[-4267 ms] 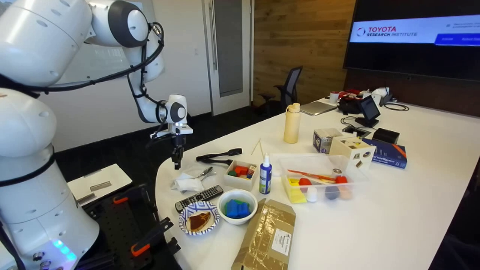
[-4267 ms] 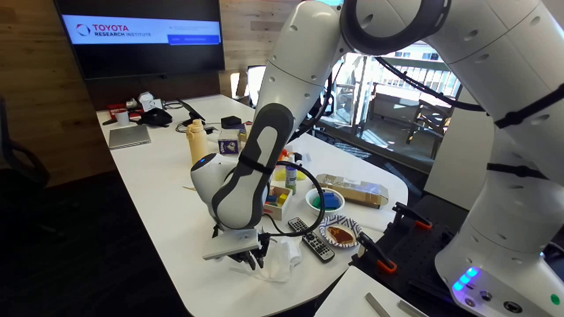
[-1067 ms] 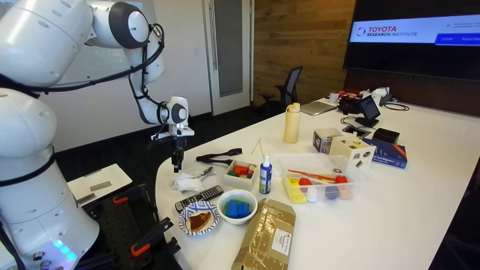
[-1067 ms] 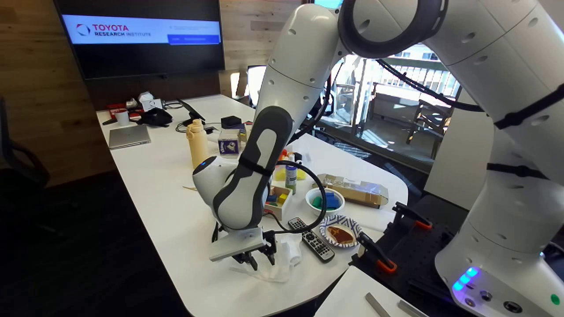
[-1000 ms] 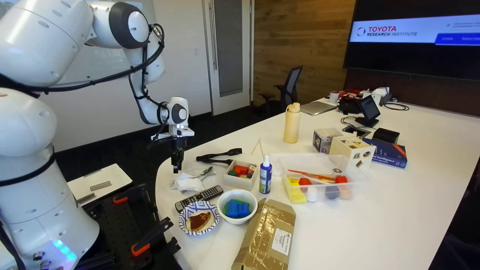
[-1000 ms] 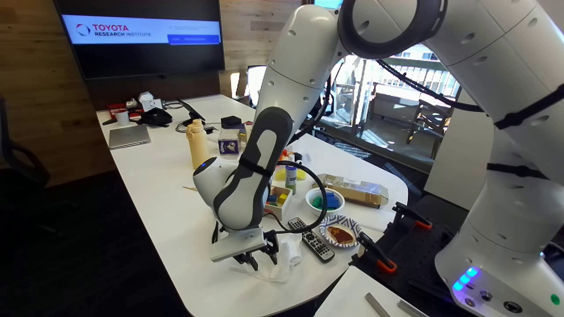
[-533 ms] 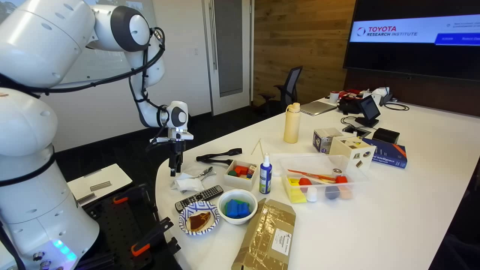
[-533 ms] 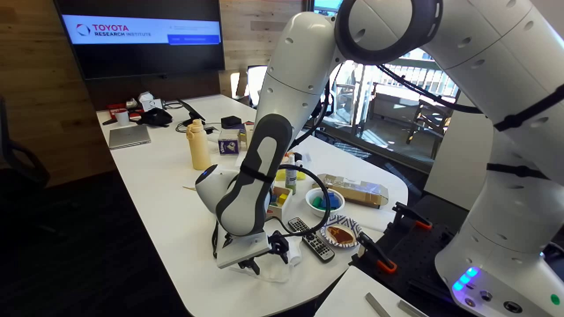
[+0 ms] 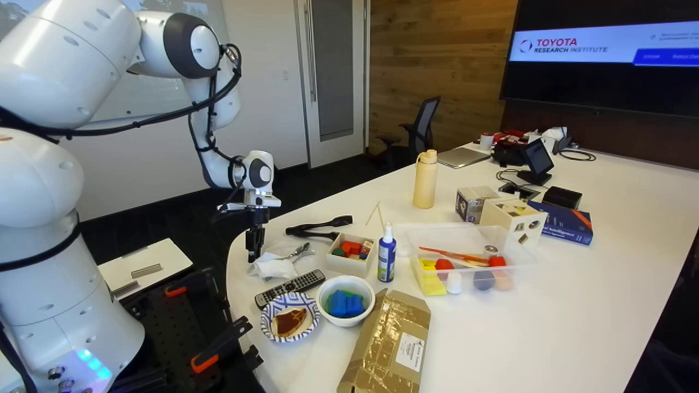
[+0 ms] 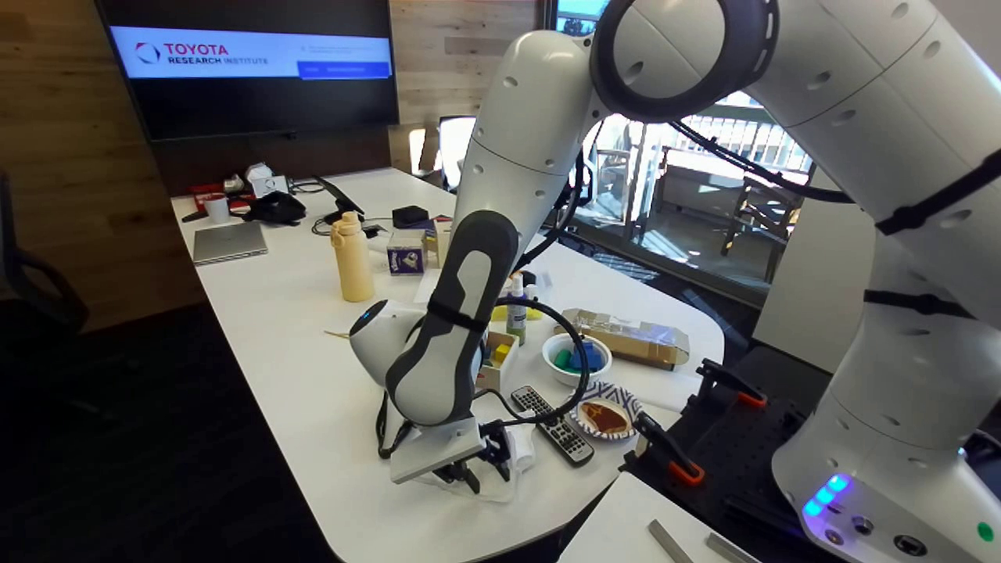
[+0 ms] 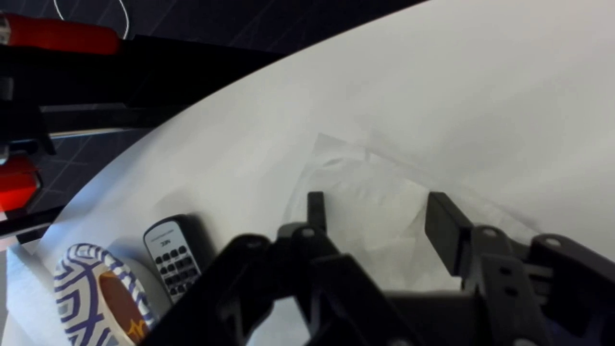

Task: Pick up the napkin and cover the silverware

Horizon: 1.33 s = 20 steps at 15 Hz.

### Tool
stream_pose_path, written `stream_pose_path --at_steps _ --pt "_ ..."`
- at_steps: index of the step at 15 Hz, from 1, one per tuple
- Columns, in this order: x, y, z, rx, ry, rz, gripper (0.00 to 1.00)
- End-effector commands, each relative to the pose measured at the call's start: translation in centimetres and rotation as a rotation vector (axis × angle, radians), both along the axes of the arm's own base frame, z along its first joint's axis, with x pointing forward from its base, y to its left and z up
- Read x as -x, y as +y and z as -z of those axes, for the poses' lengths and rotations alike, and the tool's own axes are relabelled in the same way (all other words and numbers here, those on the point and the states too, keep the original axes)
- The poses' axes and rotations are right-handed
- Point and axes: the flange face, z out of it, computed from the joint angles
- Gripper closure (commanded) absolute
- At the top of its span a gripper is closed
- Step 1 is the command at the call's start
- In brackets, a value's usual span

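The napkin (image 9: 274,268) is a crumpled thin white sheet on the table near its rounded end. It shows in both exterior views (image 10: 522,447) and in the wrist view (image 11: 365,178). The silverware (image 9: 298,251), a few slim grey-dark utensils, lies beside the napkin's far side, partly against it. It is hidden in the wrist view and behind the arm in an exterior view. My gripper (image 9: 254,255) points down just over the napkin's edge. In the wrist view its fingers (image 11: 374,210) are apart, with napkin visible between and below them. Nothing is held. Whether the fingertips touch the napkin is unclear.
A remote (image 9: 289,289), a patterned paper plate (image 9: 313,316), a white bowl (image 9: 349,322) with blue pieces and a block box (image 9: 348,266) stand close by. Black tongs (image 9: 322,224), a spray bottle (image 9: 386,259) and a cardboard box (image 9: 389,338) are further around. The table edge curves nearby.
My gripper has come down closer to the napkin and turned slightly. Its fingers look further apart than in the oldest frame. The napkin and silverware have not visibly moved.
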Motion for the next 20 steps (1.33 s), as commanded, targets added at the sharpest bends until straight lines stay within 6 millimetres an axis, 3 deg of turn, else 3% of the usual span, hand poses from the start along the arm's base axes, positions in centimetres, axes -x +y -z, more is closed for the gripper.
stream_pose_path --at_steps 1,5,15,16,18,20 --pt "-0.1 0.4 -0.2 0.022 0.016 -0.017 0.73" --pt "0.0 0.6 -0.3 0.026 0.018 -0.025 0.99" --pt "-1.0 1.1 -1.5 0.005 -0.002 -0.028 1.0" --pt "-1.3 1.2 -1.7 -0.001 -0.01 -0.027 0.74" --pt "-1.8 1.6 -2.3 -0.007 -0.023 -0.028 0.66" --pt "-2.2 1.8 -2.9 -0.013 -0.035 -0.029 0.51"
